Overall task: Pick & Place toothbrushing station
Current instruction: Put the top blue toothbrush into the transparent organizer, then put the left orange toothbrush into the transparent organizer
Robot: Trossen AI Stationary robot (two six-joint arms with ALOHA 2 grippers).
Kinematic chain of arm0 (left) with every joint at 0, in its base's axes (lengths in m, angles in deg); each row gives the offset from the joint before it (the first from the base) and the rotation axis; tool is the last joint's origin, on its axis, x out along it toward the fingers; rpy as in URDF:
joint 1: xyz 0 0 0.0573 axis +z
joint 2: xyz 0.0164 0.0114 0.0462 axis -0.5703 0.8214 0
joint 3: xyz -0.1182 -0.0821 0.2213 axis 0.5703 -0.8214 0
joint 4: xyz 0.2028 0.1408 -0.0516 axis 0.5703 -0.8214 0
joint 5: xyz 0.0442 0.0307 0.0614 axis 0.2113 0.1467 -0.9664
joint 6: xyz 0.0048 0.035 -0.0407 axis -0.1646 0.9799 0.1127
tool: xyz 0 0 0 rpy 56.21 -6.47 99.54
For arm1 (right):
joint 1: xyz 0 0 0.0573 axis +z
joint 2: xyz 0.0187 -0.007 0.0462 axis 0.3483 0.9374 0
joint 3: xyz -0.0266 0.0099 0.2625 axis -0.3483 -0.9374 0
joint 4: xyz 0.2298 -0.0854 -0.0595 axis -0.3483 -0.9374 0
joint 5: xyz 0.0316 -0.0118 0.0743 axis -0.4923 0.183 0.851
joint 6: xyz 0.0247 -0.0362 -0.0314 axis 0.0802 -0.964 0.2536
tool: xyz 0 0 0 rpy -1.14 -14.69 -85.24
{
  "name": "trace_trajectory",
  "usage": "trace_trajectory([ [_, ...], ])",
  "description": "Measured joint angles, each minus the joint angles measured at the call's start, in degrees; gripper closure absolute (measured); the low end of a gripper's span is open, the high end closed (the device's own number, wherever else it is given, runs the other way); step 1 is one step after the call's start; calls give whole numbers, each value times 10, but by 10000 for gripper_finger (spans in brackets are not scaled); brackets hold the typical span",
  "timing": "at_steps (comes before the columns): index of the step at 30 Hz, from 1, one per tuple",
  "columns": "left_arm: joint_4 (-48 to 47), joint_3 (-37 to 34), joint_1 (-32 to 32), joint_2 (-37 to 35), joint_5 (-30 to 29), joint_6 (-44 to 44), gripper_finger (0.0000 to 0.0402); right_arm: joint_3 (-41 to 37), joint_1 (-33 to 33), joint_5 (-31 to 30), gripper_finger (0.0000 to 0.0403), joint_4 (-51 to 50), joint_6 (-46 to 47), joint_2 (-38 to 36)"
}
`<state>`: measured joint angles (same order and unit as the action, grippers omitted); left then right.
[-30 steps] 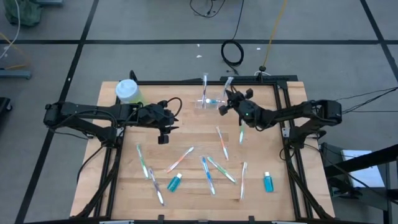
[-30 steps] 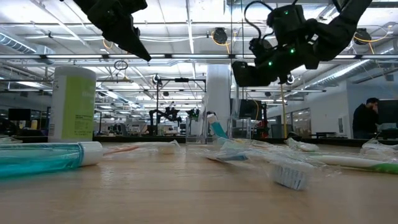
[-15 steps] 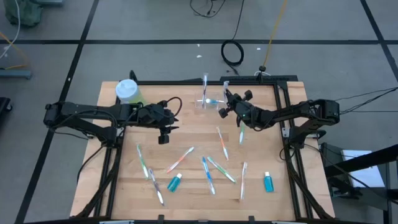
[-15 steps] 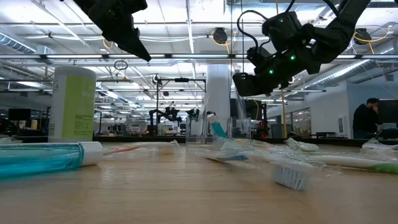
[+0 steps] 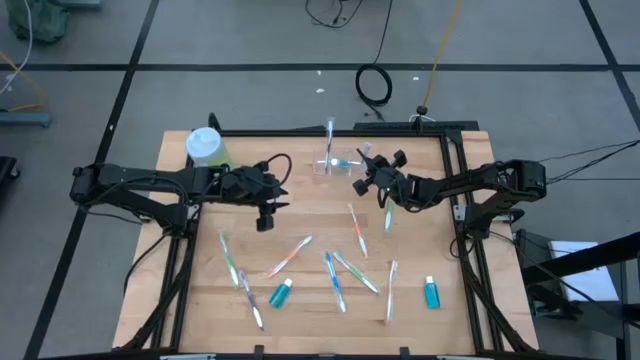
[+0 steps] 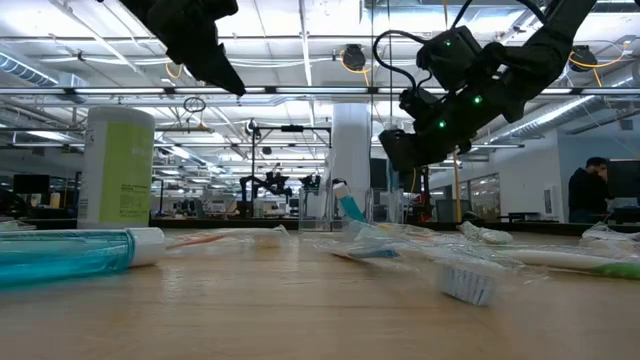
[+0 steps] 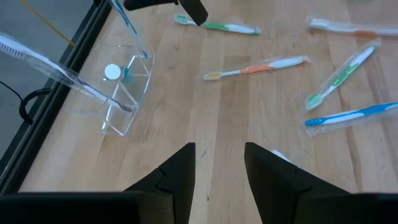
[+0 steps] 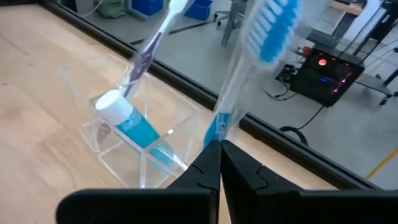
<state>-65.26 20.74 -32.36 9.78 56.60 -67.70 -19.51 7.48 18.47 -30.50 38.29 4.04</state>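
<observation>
Toothbrushing station looks early-stage: clear cup (image 8: 134,134) sits near table's far edge w/ one teal tube (image 8: 134,127) and one wrapped brush (image 8: 149,46) already in it, leaning. Right gripper (image 8: 214,149) hovers just beside/above the cup, fingers clamped together on a blue toothbrush (image 8: 264,31), bristle end up, not yet dropped in; I'd judge it's abt to go in. Left gripper (image 7: 217,168) waits over mid-table on cup's left side, fingers apart, holding nothing. Still loose on the wooden table (image 5: 300,300): approx eight brushes in mid/near area, e.g. an orange brush (image 7: 258,66), plus two teal tubes (image 5: 281,292) near the front edge. Most of the job's left. Tall green bottle (image 5: 206,147) stands at the far left corner.
</observation>
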Motion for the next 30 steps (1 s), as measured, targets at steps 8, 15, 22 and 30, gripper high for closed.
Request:
trace_trajectory([
  [8, 22, 0, -1, 3, 0, -34, 256, 0, 3, 24, 360, -2, 10, 0],
  [15, 76, 0, 0, 46, 0, -34, 256, 0, 3, 23, 302, -5, 11, 0],
  [22, 157, 0, 0, 119, -1, 44, 256, 0, 3, 23, 249, -10, 7, -1],
  [30, 242, 0, 0, 181, -1, 120, 256, 0, 3, 24, 227, -26, -16, -1],
])
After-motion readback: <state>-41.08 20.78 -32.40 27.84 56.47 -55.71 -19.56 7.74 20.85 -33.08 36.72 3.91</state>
